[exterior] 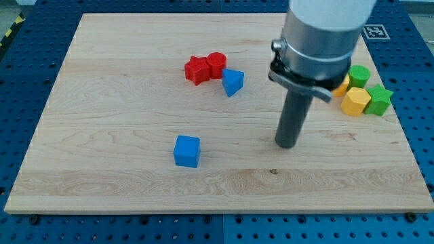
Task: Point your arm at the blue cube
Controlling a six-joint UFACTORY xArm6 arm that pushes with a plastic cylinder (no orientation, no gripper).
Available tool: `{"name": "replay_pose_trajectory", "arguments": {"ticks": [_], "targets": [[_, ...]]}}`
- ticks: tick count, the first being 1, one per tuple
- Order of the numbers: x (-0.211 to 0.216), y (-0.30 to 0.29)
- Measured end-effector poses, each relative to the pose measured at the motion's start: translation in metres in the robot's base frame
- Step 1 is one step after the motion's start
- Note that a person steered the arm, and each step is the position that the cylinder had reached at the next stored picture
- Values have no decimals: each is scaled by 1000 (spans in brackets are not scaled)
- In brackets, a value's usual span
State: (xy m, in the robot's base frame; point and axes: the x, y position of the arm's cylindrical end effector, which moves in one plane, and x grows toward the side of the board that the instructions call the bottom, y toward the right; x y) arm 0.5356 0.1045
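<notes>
The blue cube [186, 150] lies on the wooden board [102, 102], left of centre and toward the view's bottom. My tip [287, 144] rests on the board well to the cube's right, at about the same height in the view, with open board between them. The rod rises to the grey arm at the view's top right.
A red star-like block [196, 70] and a red cylinder [216, 64] touch near the top centre, with a blue wedge-shaped block [232, 82] beside them. At the right edge sit a green cylinder [359, 76], a yellow hexagonal block [355, 101], a green star block [380, 99] and a yellow block partly hidden behind the arm.
</notes>
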Motion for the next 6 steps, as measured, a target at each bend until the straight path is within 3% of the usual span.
{"name": "replay_pose_trajectory", "arguments": {"ticks": [6], "targets": [[44, -23]]}}
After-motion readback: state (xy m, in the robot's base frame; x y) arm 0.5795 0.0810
